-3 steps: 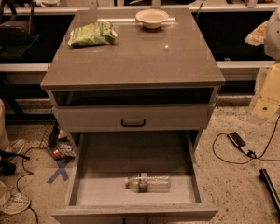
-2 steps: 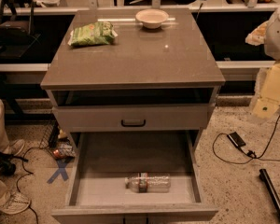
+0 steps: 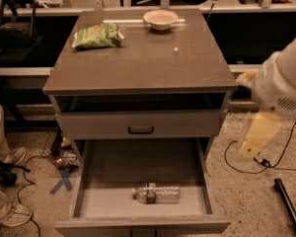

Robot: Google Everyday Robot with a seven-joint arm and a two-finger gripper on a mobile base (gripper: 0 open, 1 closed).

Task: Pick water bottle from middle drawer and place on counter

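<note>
The water bottle [image 3: 157, 193] lies on its side on the floor of the open middle drawer [image 3: 89, 181], near the drawer's front, cap to the left. The counter [image 3: 148, 63] tops the cabinet above it. My arm [image 3: 283, 78] comes in from the right edge, beside the cabinet's right side at counter height. My gripper [image 3: 256, 135] hangs below it as a blurred pale yellow shape, right of the cabinet. It is well above and to the right of the bottle and holds nothing that I can see.
A green snack bag [image 3: 98, 35] and a white bowl [image 3: 160, 19] sit at the back of the counter. A shut drawer with a black handle [image 3: 140, 130] lies above the open one. A person's legs and shoes [image 3: 5, 181] are at the left. Cables [image 3: 246, 167] lie on the floor at the right.
My arm has come down, closer to the cabinet's right side. The bottle and the drawer have not moved.
</note>
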